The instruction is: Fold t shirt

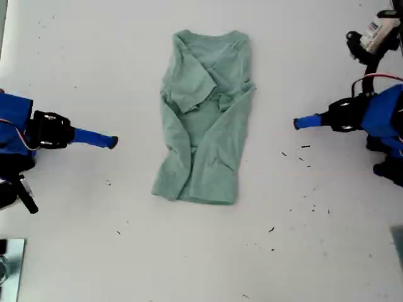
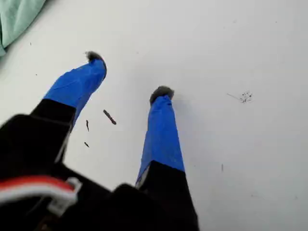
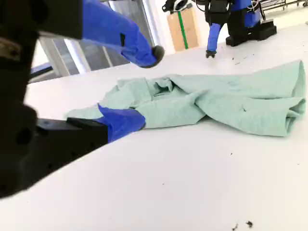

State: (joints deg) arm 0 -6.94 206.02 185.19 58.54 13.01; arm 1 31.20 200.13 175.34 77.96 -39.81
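The pale sage-green t shirt [image 1: 204, 119] lies crumpled and partly folded lengthwise in the middle of the white table [image 1: 94, 251], sleeves tucked over its body. A corner of the t shirt [image 2: 14, 19] shows in the first wrist view. The second wrist view looks low along the table at the t shirt [image 3: 216, 101]. My first gripper [image 1: 296, 123] is at the exterior view's right, a short way from the cloth. This first gripper [image 2: 129, 74] is open over bare table. My second gripper [image 1: 113, 141] is at the exterior view's left; this second gripper [image 3: 147, 86] is open and holds nothing.
Small black specks [image 1: 305, 146] litter the table near my first gripper. A white labelled object [image 1: 378, 34] sits at the exterior view's top right, and a metal piece [image 1: 9, 267] at its bottom left. A cardboard box [image 3: 185, 29] stands beyond the table.
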